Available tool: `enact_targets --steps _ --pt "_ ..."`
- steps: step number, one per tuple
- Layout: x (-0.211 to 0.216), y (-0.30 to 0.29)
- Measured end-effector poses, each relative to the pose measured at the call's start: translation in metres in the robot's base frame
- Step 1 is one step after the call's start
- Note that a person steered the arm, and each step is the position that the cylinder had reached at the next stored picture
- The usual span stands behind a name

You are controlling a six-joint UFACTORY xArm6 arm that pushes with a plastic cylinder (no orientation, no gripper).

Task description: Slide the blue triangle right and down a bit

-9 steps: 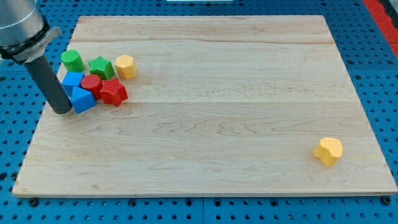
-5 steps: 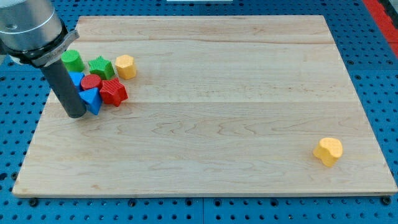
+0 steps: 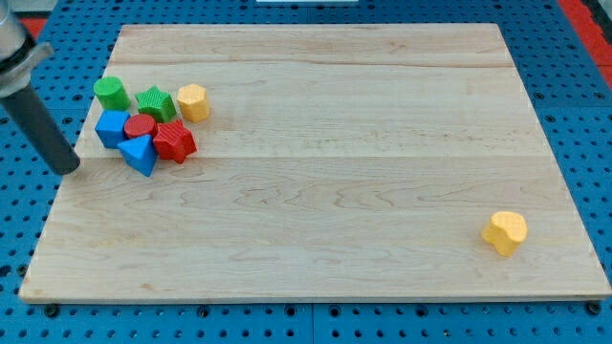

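At the view's far left, the rod is leaning over the board's edge with my tip (image 3: 67,168) sitting just at the left rim of the wooden board (image 3: 325,220). The rod has no jaws to open or close; it is touching nothing, standing apart from every block, to the left of the cluster.

Moving right, the cluster is sitting in the board's upper left. The green cylinder (image 3: 111,93) is lying at its top left, with the blue cube (image 3: 112,127) below it. The blue triangle (image 3: 140,154), the block to be moved, is sitting at the cluster's lower edge, just below the red cylinder (image 3: 141,125) and touching or nearly touching the red star (image 3: 174,140) on its right. The green star (image 3: 155,102) and the yellow hexagonal block (image 3: 192,101) are closing the cluster's top right. Far off, near the lower right corner, a yellow heart-like block (image 3: 504,232) is lying alone.

The risk is lying in the approach. A straight rightward push from here would likely be driving the triangle into the red star and dragging it along. Coming in too high, the tip would be catching the blue cube first. An off-centre contact on a slanted face would probably be spinning the triangle rather than sliding it down and right.
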State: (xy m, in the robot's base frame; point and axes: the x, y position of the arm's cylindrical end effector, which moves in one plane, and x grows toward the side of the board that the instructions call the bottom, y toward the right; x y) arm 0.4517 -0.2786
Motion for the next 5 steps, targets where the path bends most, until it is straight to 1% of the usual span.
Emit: enact_targets --steps 1,2,4,5 --pt "-0.011 0.034" --pt "-0.012 0.068" --pt "0.011 0.161" --pt "0.026 0.147"
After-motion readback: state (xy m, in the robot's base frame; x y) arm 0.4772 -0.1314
